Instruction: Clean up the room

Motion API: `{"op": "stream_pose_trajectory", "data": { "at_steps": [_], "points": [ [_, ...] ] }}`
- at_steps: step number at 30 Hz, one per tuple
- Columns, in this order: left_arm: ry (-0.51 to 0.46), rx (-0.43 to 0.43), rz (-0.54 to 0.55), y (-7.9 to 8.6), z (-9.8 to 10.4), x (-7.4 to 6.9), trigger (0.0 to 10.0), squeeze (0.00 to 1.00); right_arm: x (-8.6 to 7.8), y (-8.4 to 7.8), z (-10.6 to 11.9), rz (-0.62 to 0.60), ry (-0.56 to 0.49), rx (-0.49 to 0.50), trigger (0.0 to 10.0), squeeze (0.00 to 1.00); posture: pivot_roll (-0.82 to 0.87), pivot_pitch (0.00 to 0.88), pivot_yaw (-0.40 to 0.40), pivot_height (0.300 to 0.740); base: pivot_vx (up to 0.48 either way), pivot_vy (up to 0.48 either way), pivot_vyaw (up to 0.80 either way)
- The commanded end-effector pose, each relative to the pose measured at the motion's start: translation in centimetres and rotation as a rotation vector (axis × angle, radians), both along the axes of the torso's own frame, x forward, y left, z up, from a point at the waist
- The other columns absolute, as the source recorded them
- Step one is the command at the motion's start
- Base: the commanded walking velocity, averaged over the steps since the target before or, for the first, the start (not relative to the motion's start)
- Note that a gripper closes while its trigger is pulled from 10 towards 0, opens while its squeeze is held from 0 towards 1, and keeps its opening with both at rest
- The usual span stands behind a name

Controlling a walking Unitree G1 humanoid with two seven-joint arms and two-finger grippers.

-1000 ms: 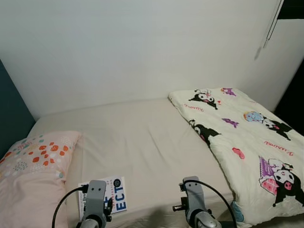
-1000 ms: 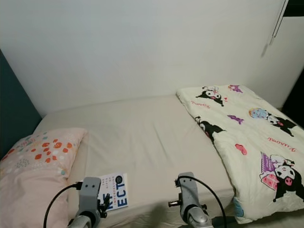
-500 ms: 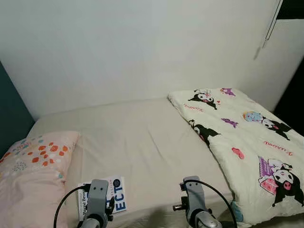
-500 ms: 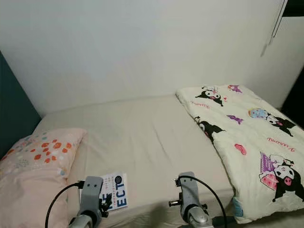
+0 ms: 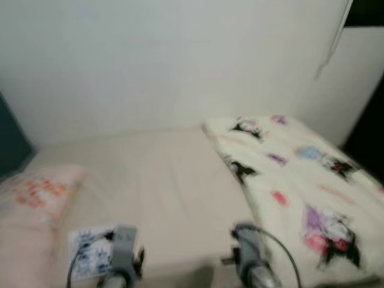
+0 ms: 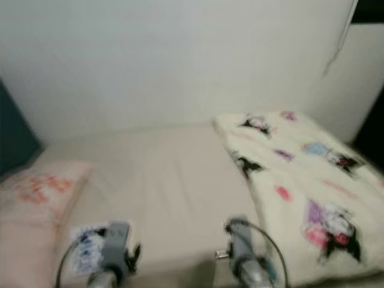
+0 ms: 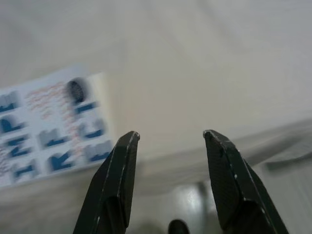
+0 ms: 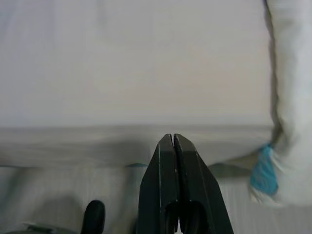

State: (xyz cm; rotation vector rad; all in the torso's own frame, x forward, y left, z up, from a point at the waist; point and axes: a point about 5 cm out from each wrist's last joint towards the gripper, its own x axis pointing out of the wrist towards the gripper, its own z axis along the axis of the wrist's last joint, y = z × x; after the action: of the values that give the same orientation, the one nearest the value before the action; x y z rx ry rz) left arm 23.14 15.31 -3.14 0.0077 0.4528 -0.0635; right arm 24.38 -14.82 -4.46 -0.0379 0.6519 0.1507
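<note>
While the head views are blurred, hold off reaching. Left to right: pink pillow, then the book flat at the bed's near edge, your left claw spread wide just beside it. Right claw pressed closed, empty. Cartoon-print blanket lies rightmost. Centre over the book first.

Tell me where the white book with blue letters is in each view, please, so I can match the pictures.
Left eye view: the book lies near the front edge of the bed, just left of the left claw.
Right eye view: the book is at the lower left, just right of the pink pillow.
Left wrist view: the book lies beside the open left claw.
Right wrist view: I cannot find it there.
Shared landmark: the cream bed sheet.
</note>
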Motion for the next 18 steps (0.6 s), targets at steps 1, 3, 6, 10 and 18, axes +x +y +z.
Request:
{"op": "stream_pose_trajectory", "data": {
  "at_steps": [1,3,6,10,18],
  "points": [
    [0.009,0.007,-0.005,0.05,-0.19,-0.28,10.0,0.00,-0.05,-0.29,-0.05,-0.003,0.004,-0.007,10.0,0.00,-0.03,0.000,0.008,0.732,0.000,-0.461,0.00],
    [0.009,0.007,-0.005,0.05,-0.19,-0.28,10.0,0.00,-0.05,-0.29,-0.05,-0.003,0.004,-0.007,10.0,0.00,-0.03,0.000,0.008,0.732,0.000,-0.461,0.00],
    [0.008,0.011,-0.006,0.20,-0.15,-0.31,10.0,0.00,-0.11,-0.21,-0.09,-0.004,0.007,-0.003,10.0,0.00,-0.03,0.000,0.010,0.732,0.000,-0.461,0.00],
    [0.008,0.012,-0.008,0.25,-0.14,-0.32,10.0,0.00,-0.13,-0.15,-0.11,-0.003,0.007,-0.001,10.0,0.00,-0.03,0.000,0.011,0.732,0.000,-0.463,0.00],
    [0.011,0.017,-0.011,0.38,-0.16,-0.41,10.0,0.00,-0.20,0.12,-0.13,0.013,0.009,0.011,10.0,0.00,-0.02,0.000,0.010,0.732,0.000,-0.464,0.00]
  ]
}}
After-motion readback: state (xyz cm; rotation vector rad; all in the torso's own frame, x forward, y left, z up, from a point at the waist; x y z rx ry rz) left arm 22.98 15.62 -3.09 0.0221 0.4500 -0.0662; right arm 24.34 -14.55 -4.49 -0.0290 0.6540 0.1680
